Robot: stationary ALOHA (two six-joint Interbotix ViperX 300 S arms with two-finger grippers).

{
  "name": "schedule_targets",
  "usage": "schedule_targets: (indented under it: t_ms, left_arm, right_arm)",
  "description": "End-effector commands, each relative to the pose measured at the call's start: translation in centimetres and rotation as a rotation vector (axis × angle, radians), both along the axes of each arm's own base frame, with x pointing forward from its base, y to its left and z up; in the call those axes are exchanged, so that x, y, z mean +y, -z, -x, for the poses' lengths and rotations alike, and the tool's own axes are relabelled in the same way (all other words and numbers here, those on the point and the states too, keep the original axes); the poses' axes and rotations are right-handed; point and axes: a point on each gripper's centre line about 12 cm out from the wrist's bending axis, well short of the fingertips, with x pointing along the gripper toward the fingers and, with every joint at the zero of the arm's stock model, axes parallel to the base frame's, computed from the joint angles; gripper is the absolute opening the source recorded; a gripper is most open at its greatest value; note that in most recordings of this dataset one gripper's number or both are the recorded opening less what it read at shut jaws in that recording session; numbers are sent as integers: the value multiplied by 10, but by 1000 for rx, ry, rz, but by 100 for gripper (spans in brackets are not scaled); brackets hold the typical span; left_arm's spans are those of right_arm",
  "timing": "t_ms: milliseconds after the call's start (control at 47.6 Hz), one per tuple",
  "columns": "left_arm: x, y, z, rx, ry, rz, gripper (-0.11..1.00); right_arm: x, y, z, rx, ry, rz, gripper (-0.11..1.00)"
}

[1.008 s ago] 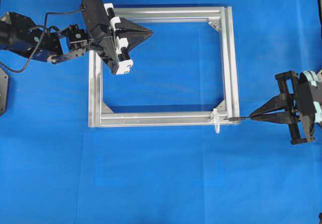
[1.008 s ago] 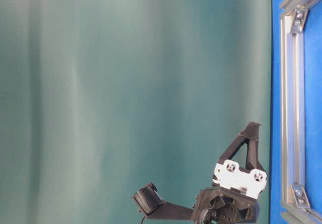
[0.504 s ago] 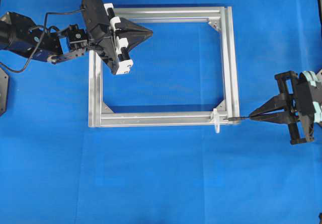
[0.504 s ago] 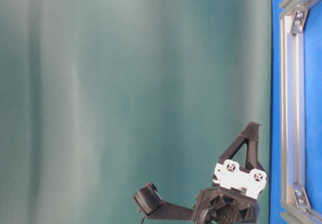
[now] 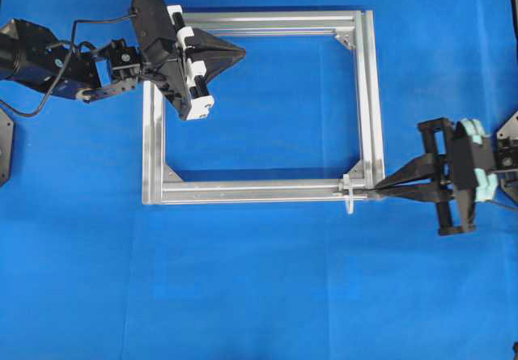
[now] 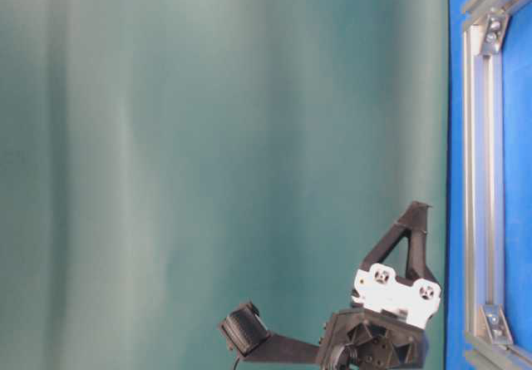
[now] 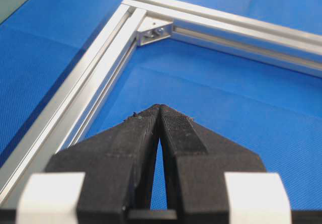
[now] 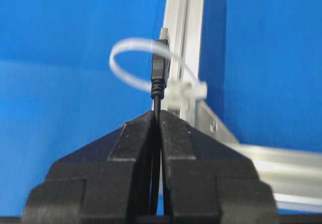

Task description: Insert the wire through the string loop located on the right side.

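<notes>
Wire [image 8: 156,100]: thin and limp, so the right gripper [image 8: 156,114] jaws pinch it just behind the stiff plug, whose tip sits within the string loop [image 8: 132,63]. Left gripper [image 7: 160,108] jaws closed, empty.

The right gripper [image 5: 377,188], closed on the wire [image 8: 159,85], has advanced leftward in the overhead view from the right edge toward the lower right corner of the frame [image 5: 259,191]. The plug tip, previously short of the string loop [image 8: 138,63], now sits at the loop.
</notes>
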Motion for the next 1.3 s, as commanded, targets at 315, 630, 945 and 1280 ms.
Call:
schedule_targets:
  t_ms: [315, 630, 945, 1280]
  left_arm:
    - [-1, -16, -2, -50, 8, -16, 0]
    - [-9, -17, -4, -54, 26, -16, 0]
    - [-68, -15, -13, -57, 183, 0, 0]
    - [-147, -14, -13, -60, 381, 58, 0]
  right_arm:
    - [5, -4, -27, -29, 16, -9, -3]
    - [5, -3, -27, -26, 15, -8, -3]
    - [5, -3, -27, -26, 15, -8, -3]
    - [5, -3, -28, -28, 15, -8, -3]
